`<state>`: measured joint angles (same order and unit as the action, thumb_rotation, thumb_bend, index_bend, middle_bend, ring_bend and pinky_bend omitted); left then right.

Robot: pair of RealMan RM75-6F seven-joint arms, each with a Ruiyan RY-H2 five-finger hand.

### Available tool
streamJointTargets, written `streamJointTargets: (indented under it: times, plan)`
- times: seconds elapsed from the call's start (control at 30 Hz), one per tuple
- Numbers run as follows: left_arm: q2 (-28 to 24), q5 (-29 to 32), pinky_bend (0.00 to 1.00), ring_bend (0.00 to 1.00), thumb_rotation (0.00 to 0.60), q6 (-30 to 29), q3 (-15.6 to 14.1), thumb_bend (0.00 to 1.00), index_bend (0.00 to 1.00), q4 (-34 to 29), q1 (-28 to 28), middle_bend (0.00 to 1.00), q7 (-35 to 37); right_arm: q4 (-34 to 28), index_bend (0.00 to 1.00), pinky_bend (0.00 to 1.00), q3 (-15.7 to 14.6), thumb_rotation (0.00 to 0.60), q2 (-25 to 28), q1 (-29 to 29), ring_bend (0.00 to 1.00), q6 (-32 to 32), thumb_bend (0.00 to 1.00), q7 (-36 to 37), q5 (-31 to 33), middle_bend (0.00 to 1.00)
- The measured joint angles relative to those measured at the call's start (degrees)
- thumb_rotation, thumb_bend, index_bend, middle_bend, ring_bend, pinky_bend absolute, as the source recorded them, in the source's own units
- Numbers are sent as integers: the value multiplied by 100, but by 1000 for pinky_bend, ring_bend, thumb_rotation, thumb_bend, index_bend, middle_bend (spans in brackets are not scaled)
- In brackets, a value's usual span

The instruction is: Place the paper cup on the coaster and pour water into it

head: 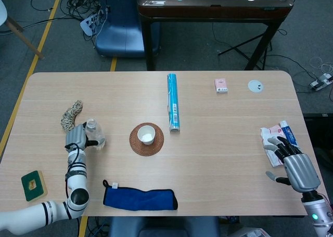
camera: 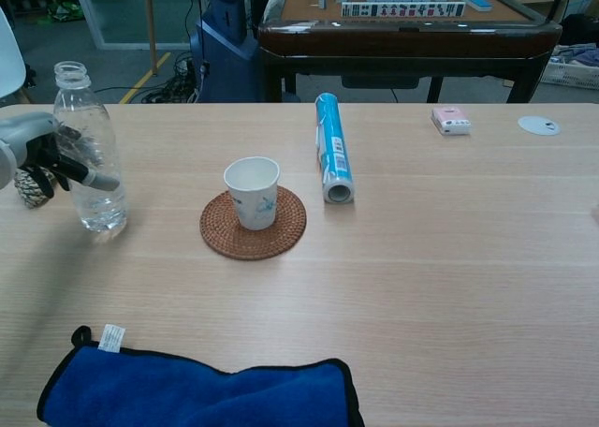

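Observation:
A white paper cup (head: 146, 135) (camera: 253, 190) stands upright on the round woven coaster (head: 138, 144) (camera: 281, 235) at mid-table. To its left stands a clear, uncapped water bottle (head: 95, 133) (camera: 89, 155) with a little water in it. My left hand (head: 76, 137) (camera: 39, 152) grips the bottle from its left side, fingers wrapped round the middle. The bottle is upright, and its base looks to be at the tabletop. My right hand (head: 293, 163) hovers at the table's right edge, fingers spread, holding nothing.
A blue-and-white roll (head: 173, 102) (camera: 331, 155) lies just right of the cup. A blue cloth (head: 139, 199) (camera: 197, 390) lies at the front edge, a rope bundle (head: 71, 115) behind the left hand, a green sponge (head: 34, 185) front left, a packet (head: 278, 132) by the right hand.

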<state>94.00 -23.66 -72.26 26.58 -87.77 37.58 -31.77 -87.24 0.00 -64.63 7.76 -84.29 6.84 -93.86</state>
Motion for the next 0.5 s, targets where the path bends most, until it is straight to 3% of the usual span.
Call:
streamJointTargets:
  times: [0.5]
  plan:
    - [-145, 162, 406, 372, 600, 323, -39, 132, 463, -5, -26, 570, 263, 12, 301, 315, 1, 600, -15, -1, 111, -7, 13, -31, 1, 204]
